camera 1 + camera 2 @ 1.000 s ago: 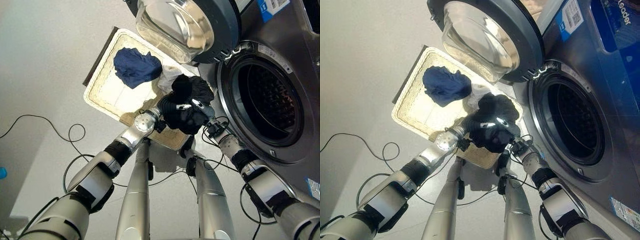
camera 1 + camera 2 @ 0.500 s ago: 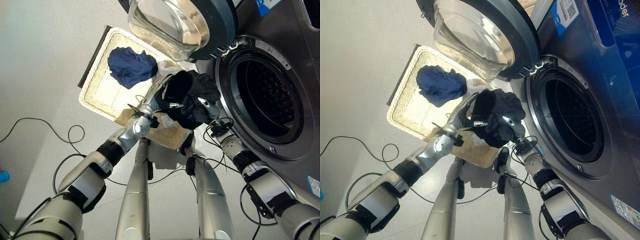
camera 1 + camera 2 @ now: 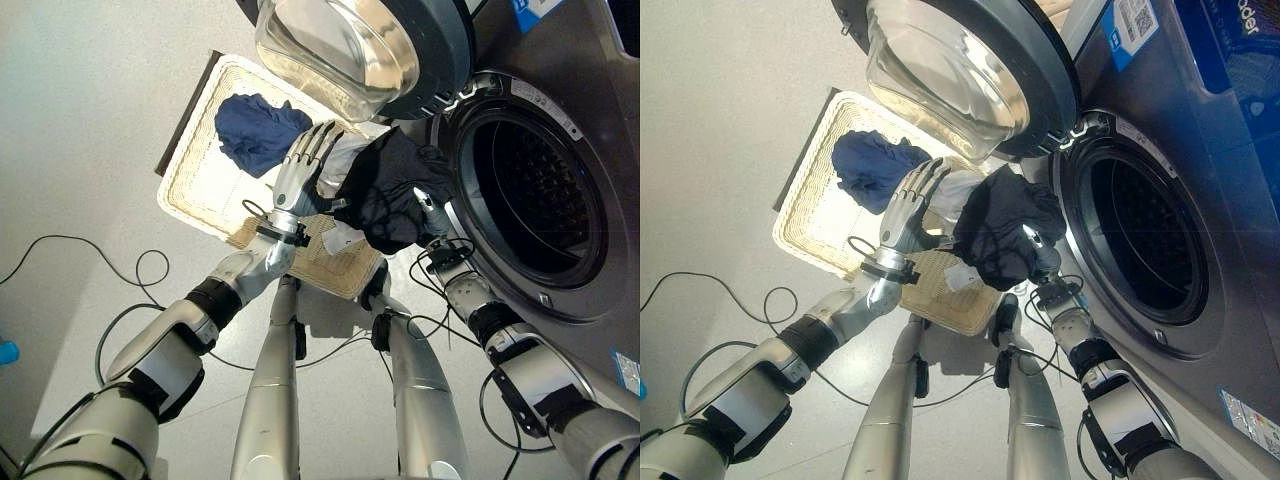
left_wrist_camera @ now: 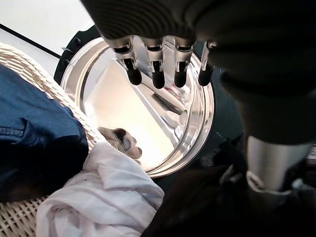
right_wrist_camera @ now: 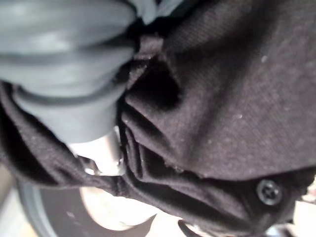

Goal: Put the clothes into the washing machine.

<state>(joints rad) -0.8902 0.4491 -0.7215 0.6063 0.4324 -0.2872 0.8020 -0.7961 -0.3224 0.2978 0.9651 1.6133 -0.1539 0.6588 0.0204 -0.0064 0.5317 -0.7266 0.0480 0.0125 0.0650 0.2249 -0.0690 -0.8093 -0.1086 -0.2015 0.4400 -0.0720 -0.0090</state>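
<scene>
Holding a black garment [image 3: 395, 200], the right hand [image 3: 432, 215] had its fingers buried in the bunched cloth, one silver finger lying along the fabric's edge; the right wrist view showed dark folds pressed against that hand, with a thumb against the cloth, so the hand was clenched on the garment. The garment hung bunched just before the washing machine's drum opening [image 3: 535, 200], at the near rim of the opening and outside the drum.

Left hand [image 3: 300, 175]: fingers straight and spread, released, grasping nothing, raised above the wicker basket [image 3: 200, 190]. Its fingertips [image 4: 158, 79] pointed toward the glass bowl of the open washer door [image 3: 360, 50]. The black garment lay just beside the thumb side of this hand; whether the two touched could not be told.

Wicker basket: pale, rectangular, set on the floor beneath the open door. Contents: a dark blue garment [image 3: 255, 130], crumpled, at the far part of the basket just left of the left hand's fingers; a white garment [image 4: 98, 197], crumpled, between the blue one and the black one, below the left hand's fingers in the left wrist view.

Washing machine [image 3: 1200, 200]: grey front panel, round opening, perforated drum [image 3: 1145, 230] dark inside. Door swung fully open, its glass bowl above the basket's far corner.
</scene>
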